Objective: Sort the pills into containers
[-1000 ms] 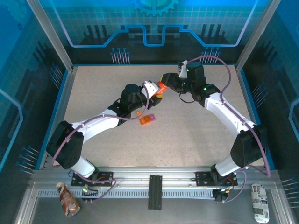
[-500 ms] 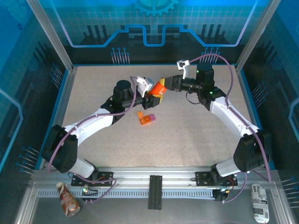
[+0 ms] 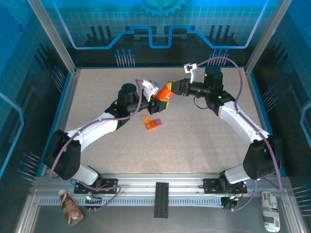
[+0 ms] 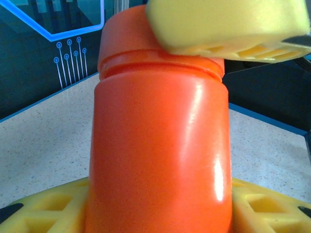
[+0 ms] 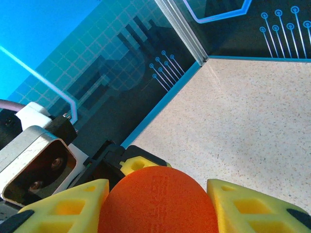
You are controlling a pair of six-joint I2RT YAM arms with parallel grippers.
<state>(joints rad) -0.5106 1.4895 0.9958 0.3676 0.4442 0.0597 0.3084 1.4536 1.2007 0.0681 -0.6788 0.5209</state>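
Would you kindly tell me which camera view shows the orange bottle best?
The left wrist view: the orange bottle shows its body and neck ridge close up. The right wrist view shows its rounded top between yellow fingers; the top external view shows the bottle small, from above.

Robot lab cell, aluminium frame [image 3: 51, 36], blue circuit-print walls [image 3: 160, 24]

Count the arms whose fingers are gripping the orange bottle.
2. The left arm's fingers clamp the orange bottle around its body, one on each side. The right arm's fingers close on its cap end from the opposite direction.
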